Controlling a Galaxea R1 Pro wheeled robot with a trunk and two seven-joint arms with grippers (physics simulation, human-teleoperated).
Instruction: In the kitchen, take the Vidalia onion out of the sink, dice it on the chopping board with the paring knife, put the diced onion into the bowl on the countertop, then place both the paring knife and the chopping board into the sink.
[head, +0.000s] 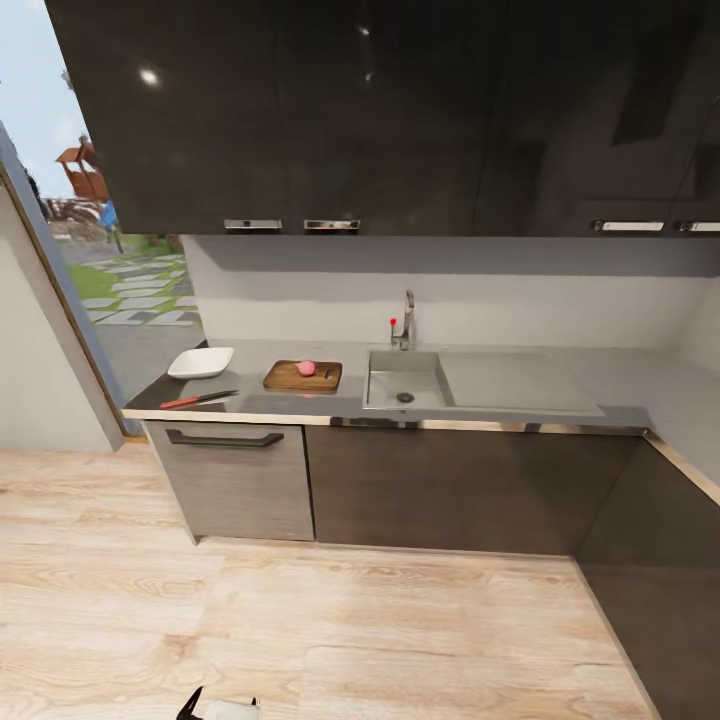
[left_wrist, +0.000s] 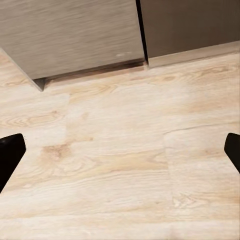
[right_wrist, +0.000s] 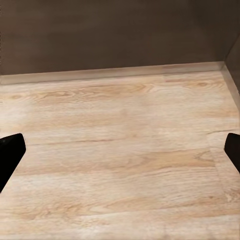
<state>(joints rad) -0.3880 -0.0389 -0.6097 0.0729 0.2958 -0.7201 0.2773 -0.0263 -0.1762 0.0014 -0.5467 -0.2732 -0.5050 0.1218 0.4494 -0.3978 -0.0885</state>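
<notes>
On the grey countertop (head: 250, 400), left of the sink (head: 405, 380): chopping board (head: 290, 378) with a pink onion (head: 306, 368) resting on it. Left of the board, white bowl (head: 201, 362); nearer the front edge, paring knife (head: 197, 399), orange-red handle pointing left, well apart from the board. Sink basin bare around its drain, chrome tap (head: 407, 322) behind. Left gripper (left_wrist: 120, 150) spread wide over light wood floor (left_wrist: 120, 175), grasping nothing. Right gripper (right_wrist: 120, 150) likewise released, above floor near the dark cabinet fronts (right_wrist: 115, 35).
</notes>
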